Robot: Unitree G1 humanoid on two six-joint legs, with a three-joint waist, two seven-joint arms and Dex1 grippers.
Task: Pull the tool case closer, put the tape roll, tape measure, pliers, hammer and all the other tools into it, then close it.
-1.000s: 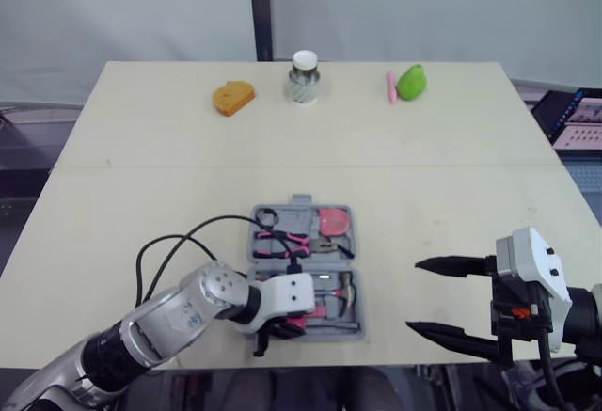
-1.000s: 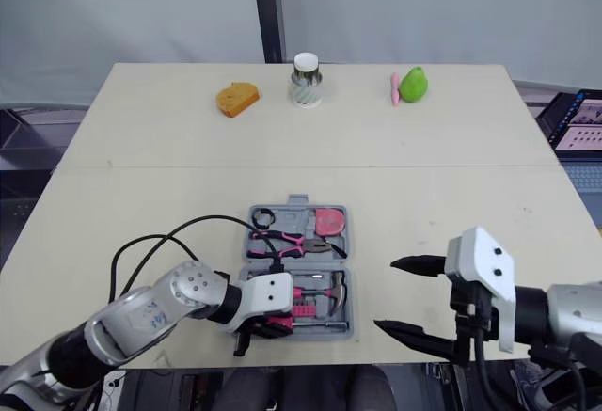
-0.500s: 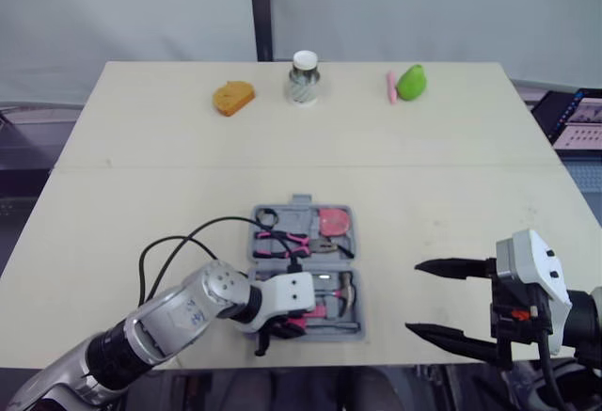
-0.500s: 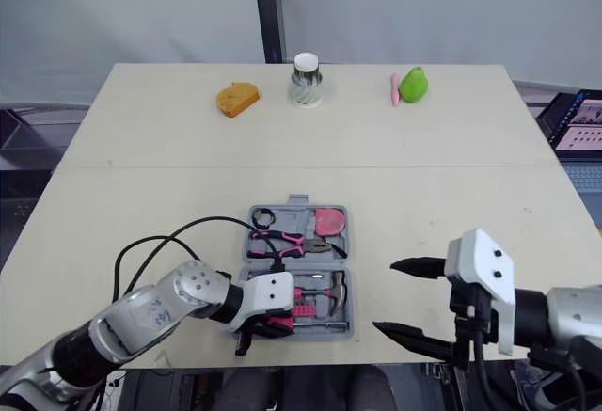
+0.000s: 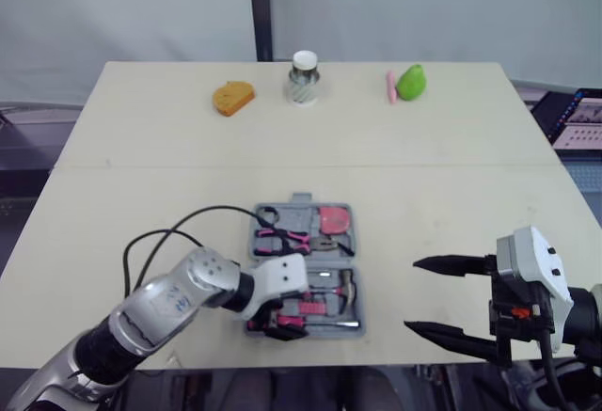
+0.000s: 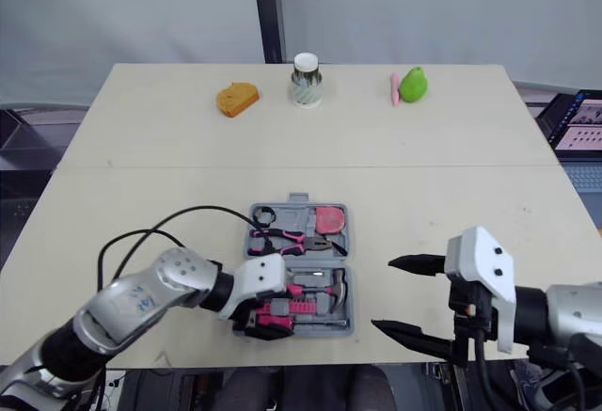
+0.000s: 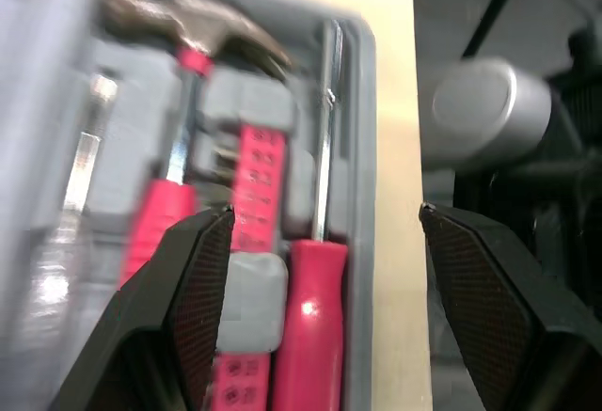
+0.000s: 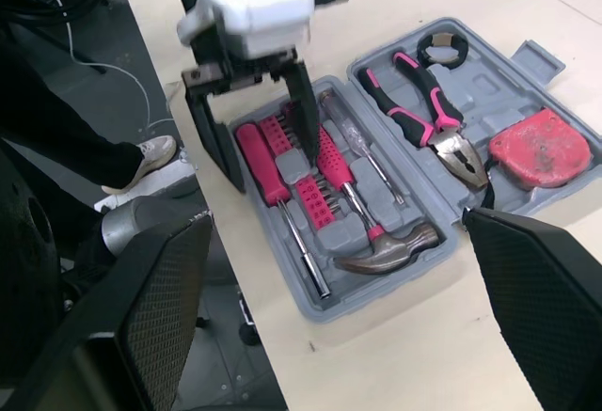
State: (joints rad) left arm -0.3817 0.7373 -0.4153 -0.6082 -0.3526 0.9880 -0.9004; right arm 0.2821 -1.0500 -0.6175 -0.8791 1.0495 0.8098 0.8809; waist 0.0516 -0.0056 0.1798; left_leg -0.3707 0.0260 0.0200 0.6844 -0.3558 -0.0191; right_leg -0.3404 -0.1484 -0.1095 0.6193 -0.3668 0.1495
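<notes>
Right wrist view: left gripper (image 8: 268,152) spread wide, straddling screwdriver (image 8: 264,165) at near-left corner of open tool case (image 8: 499,86). Case near front table edge, hinge crosswise. Right gripper (image 5: 411,293) spread, empty, well apart to right; left arm nearer.
</notes>
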